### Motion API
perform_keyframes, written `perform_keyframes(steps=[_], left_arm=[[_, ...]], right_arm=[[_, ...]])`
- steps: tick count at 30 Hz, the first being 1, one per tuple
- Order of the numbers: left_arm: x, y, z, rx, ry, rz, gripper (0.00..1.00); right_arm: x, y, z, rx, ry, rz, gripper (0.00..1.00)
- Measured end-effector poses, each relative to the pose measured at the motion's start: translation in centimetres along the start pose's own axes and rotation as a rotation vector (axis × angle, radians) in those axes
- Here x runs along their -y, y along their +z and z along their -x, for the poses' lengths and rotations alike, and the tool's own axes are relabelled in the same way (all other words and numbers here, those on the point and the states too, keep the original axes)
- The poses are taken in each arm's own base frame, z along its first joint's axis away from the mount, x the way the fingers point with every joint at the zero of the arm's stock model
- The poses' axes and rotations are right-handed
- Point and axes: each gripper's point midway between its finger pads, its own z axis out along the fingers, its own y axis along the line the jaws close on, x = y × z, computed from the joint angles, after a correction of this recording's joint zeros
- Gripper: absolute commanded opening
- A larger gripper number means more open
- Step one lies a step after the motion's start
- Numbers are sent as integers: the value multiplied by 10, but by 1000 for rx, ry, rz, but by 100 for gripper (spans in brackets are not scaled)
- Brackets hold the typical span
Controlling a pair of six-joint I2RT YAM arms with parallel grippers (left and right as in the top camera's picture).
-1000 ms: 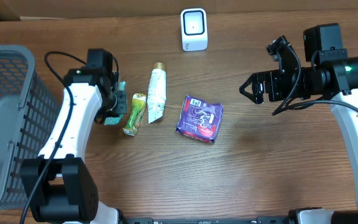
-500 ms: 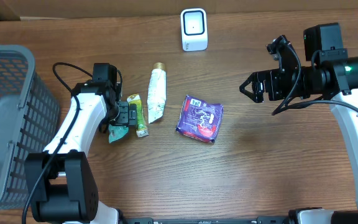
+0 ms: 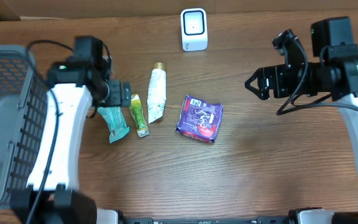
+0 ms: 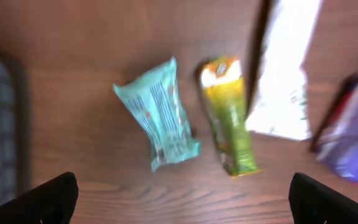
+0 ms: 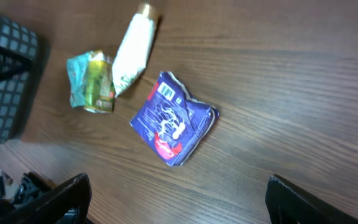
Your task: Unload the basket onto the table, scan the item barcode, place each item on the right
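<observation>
The left claw point(image 3: 124, 94) stands open and empty near the teal packet point(image 3: 113, 122), which lies on the bench point(image 3: 260, 162) beside a green packet point(image 3: 139, 115) (tube point(image 3: 156, 94) and purple packet point(image 3: 199, 118) further right). The right claw point(image 3: 253, 85) is open too, well apart.

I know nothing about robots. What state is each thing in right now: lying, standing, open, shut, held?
left gripper: open, empty.
right gripper: open, empty.
teal packet: lying flat, not held.
green packet: lying flat, not held.
white tube: lying down, cap on.
purple packet: lying flat, crumpled.
scanner: standing upright.
basket: standing upright, open top.
</observation>
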Motion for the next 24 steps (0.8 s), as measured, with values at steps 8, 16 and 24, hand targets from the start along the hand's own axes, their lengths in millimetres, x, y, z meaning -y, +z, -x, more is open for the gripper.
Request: perform_keyframes(steps=[8,16,24], left_arm=[[0,-56,18,165,-7,-19,100],[0,-53,17,153,-6,-19,100],[0,-52,17,151,-6,-18,100]], right_arm=[[-16,-54,7,127,61,-68,87],[-17,-77,15,239,146,-114,88],[-33,-124,8,399,147,-124,98]])
